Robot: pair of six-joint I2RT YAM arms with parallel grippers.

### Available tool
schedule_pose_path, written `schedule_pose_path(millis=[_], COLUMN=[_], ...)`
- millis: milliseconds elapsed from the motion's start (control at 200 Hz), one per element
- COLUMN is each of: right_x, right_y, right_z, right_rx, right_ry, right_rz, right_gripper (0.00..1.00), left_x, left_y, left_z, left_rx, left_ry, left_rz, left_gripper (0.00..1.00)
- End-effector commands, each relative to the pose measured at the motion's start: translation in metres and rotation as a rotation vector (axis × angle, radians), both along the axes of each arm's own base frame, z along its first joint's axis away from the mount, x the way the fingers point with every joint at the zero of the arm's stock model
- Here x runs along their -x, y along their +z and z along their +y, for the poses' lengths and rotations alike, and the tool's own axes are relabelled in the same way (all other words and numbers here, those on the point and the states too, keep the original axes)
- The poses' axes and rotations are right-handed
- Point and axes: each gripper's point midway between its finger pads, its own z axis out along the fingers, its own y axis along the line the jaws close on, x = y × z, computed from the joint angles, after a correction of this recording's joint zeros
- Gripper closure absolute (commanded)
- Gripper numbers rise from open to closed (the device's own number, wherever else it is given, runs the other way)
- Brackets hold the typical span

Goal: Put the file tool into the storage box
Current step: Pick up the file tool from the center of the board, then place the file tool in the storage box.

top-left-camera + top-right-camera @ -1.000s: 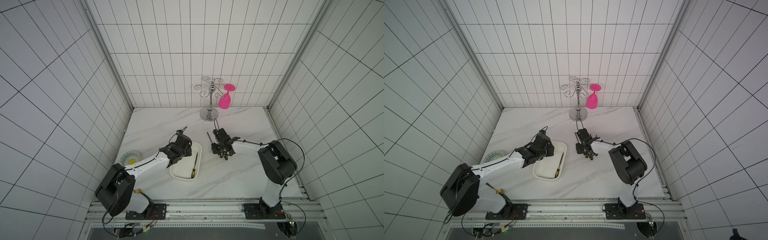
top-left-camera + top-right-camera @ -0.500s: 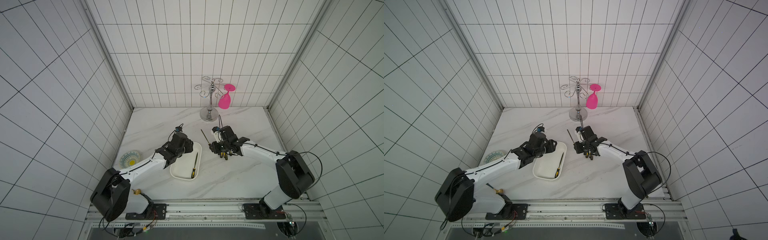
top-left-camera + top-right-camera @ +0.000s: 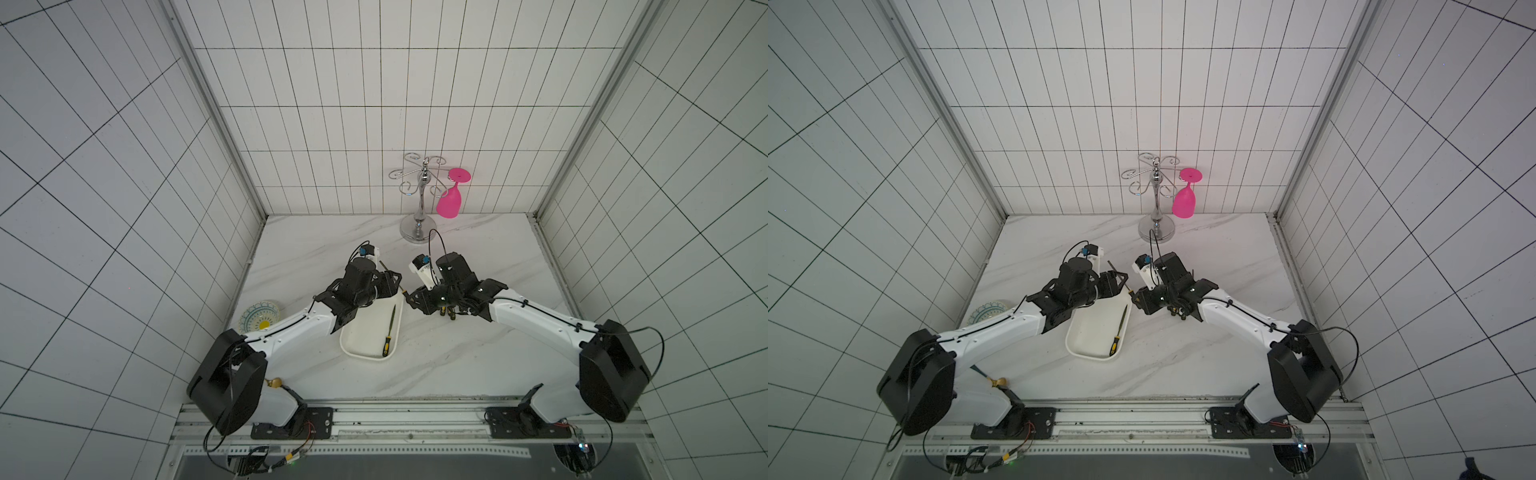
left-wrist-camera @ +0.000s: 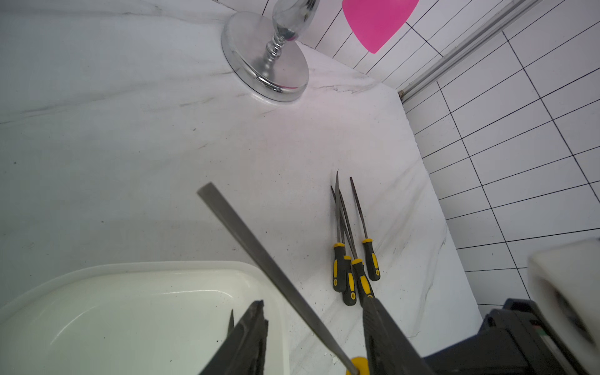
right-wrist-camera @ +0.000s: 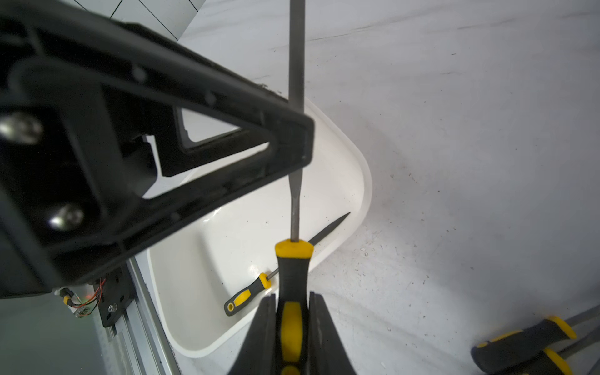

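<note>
— Where is the file [image 5: 294,207] right now?
— In the air. The right claw [image 5: 292,302] is clamped on its yellow-and-black handle, and the grey blade sticks out towards the left arm.
— And the left claw [image 4: 311,303]?
— Its fingers stand apart with the blade running between them. I cannot tell whether a finger touches the metal.
— Where is that compared with the box [image 3: 361,336]?
— At the box's far end, near the corner closest to the right arm. In the left wrist view the blade's tip reaches out past the white rim, above the desk [image 3: 415,374].
— Anything in the box?
— A second file [image 3: 388,332] lies flat along the side nearest the right arm, handle towards the robot.
— What else is on the desk?
— A small bunch of loose files [image 4: 352,269] just beside the right claw, a patterned plate [image 3: 259,318] by the left wall, and a metal rack [image 3: 422,199] at the back with a pink glass [image 3: 449,203] hanging upside down.
</note>
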Motion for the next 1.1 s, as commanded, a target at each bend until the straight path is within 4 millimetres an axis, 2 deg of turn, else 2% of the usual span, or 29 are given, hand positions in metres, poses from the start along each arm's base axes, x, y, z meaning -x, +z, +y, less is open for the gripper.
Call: schedule_pose_path(millis=[0, 100, 190, 350, 380, 450, 490, 545, 650, 740, 860, 950, 1095], right_x=[0.009, 0.008, 0.007, 0.003, 0.002, -0.006, -0.012, -0.020, -0.031, -0.039, -0.047, -0.054, -0.063], right_y=[0.008, 0.010, 0.013, 0.018, 0.019, 0.019, 0.018, 0.018, 0.020, 0.019, 0.012, 0.003, -0.011], right_z=[0.004, 0.002, 0.001, -0.002, -0.003, -0.007, -0.012, -0.019, -0.031, -0.042, -0.051, -0.061, -0.077], right_rx=[-0.002, 0.000, -0.001, -0.006, -0.005, 0.014, 0.031, 0.051, 0.068, 0.092, 0.116, 0.129, 0.144], right_ry=[0.045, 0.037, 0.025, 0.001, -0.012, -0.065, -0.106, -0.159, -0.240, -0.296, -0.349, -0.399, -0.473], right_rz=[-0.029, -0.039, -0.052, -0.079, -0.080, -0.091, -0.101, -0.125, -0.181, -0.216, -0.207, -0.173, -0.111], right_gripper=[1.00, 1.00, 1.00, 1.00, 0.94, 0.71, 0.64, 0.59, 0.58, 0.58, 0.58, 0.58, 0.59], left_x=[-0.011, -0.012, -0.012, -0.009, -0.008, -0.005, -0.003, 0.001, 0.008, 0.016, 0.032, 0.045, 0.059], left_y=[0.016, 0.014, 0.012, 0.012, 0.015, 0.022, 0.026, 0.035, 0.041, 0.025, -0.012, -0.038, -0.076], left_z=[-0.013, -0.019, -0.020, -0.019, -0.018, -0.012, -0.008, 0.000, 0.022, 0.048, 0.065, 0.070, 0.061], left_rx=[0.054, 0.069, 0.072, 0.071, 0.070, 0.058, 0.044, 0.016, -0.078, -0.191, -0.321, -0.403, -0.490], left_ry=[-0.020, -0.036, -0.039, -0.045, -0.043, -0.033, -0.031, -0.021, 0.020, 0.087, 0.079, 0.076, 0.034], left_rz=[-0.035, -0.023, -0.014, -0.005, -0.008, -0.023, -0.036, -0.062, -0.089, -0.049, 0.028, 0.069, 0.149], left_gripper=[0.57, 0.68, 1.00, 1.00, 1.00, 1.00, 1.00, 1.00, 1.00, 1.00, 1.00, 1.00, 1.00])
